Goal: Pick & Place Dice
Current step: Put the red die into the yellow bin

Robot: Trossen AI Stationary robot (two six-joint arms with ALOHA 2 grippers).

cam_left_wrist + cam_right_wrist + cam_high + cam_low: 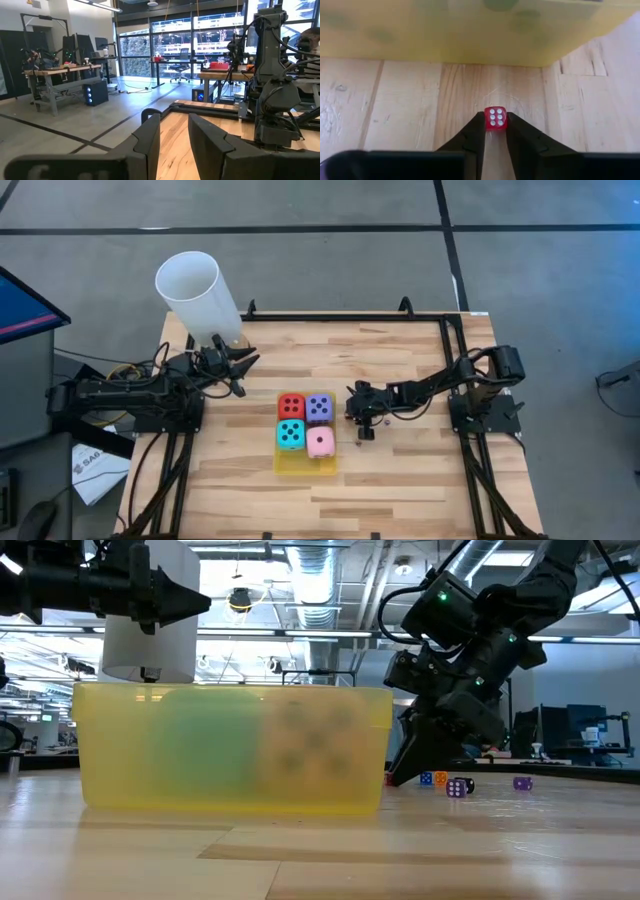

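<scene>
Four big dice sit in the yellow tray (305, 465): red (291, 406), purple (319, 407), cyan (291, 434) and pink (320, 442). My right gripper (495, 126) is just right of the tray, low over the table, shut on a tiny red die (495, 119). More tiny dice (457, 787) lie on the wood to its right. My left gripper (243, 372) hovers mostly shut near the white cup (198, 292), left of the tray and far from the dice. My right gripper pinches the tiny red die by two opposite sides (486, 121), only at the free ends of its fingers. Its six-pip face is turned toward the wrist camera. The fingers slant down from the table's right. The die still rests on the wood.
The tall white cup stands at the table's far left corner. The tray's yellow wall (470, 35) is close ahead of my right gripper. Bare wood (420, 480) spreads toward the near edge. The black frame rails (350, 317) run along the table's edges.
</scene>
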